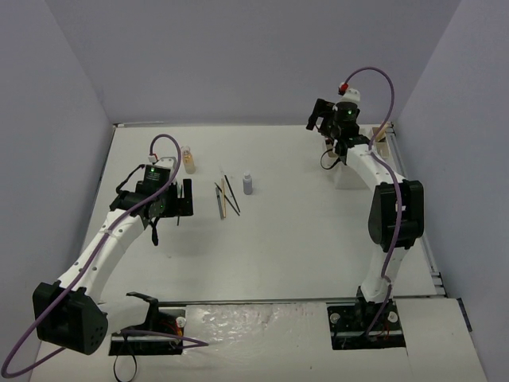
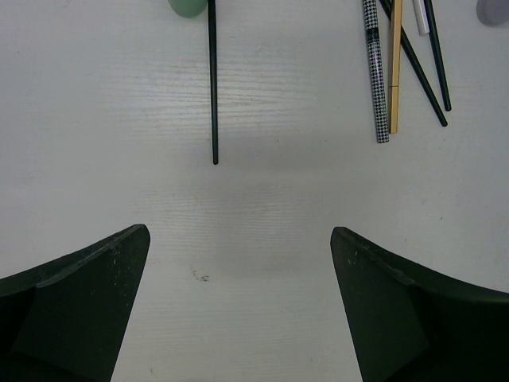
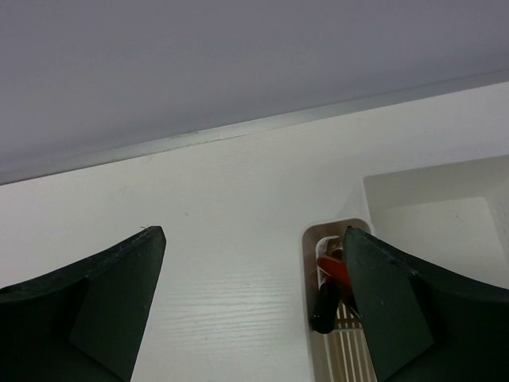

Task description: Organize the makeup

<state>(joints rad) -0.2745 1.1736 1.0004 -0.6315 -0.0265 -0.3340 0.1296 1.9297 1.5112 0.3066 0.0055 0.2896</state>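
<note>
Left gripper [image 2: 238, 231]: fingers spread wide, nothing between them, over bare table [image 2: 262, 302]. Right gripper [image 3: 254, 231]: fingers also wide, empty, hanging at edge of white box [image 3: 374, 187]. Red and black tube [image 3: 330, 286] lay inside box, in narrow slotted compartment. Other makeup well left of box: thin black pencil [image 2: 213, 79], green bottle [image 2: 188, 6], patterned pencil [image 2: 375, 72], tan stick [image 2: 395, 64], amber bottle [image 1: 188, 161], grey-purple bottle [image 1: 247, 185]. Pencils judged light, stiff, apt to roll; pinch mid-shaft. Bottles judged smooth, tippy; grip body.
</note>
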